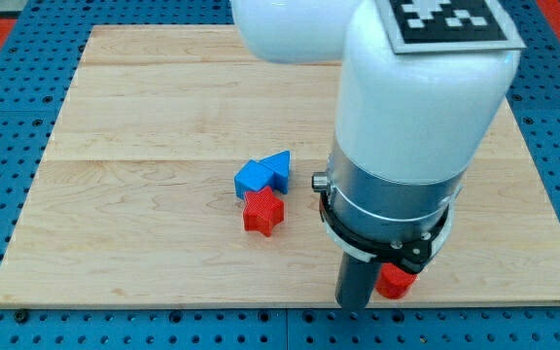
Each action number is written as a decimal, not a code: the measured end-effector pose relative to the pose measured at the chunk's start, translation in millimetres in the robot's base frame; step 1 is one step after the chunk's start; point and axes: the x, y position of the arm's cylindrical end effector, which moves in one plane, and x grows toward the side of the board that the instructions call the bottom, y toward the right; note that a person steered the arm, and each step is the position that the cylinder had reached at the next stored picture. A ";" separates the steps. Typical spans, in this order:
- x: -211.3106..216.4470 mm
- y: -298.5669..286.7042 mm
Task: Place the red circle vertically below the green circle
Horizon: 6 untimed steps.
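Standing at the lower right of the frame, the arm has its rod planted on the table, with my tip close to the bottom edge of the wood. No jaws exist on this rig, so nothing is clenched or released; the rod can only shove. The red circle sits just to the right of the tip, touching it or nearly so, and is half hidden behind the rod and the arm's collar. That placement looks deliberate: with the tip on the circle's left side, a push would send it toward the right of the frame, though whether that suits the goal I cannot judge, because the green circle is nowhere to be seen. It may be hidden behind the bulky white arm, which covers much of the upper right of the frame.

Further out, near the centre of the frame, three blocks huddle together: a red star at the bottom, a blue block of unclear shape touching it from above, and a blue triangle pressed against that block's right side. They lie well apart from the tip.

Counting what shows: one red circle, one red star, two blue blocks, no green ones.
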 end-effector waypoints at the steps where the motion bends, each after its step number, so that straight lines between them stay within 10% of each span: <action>1: -14.6 48.2; 6: -16.1 101.3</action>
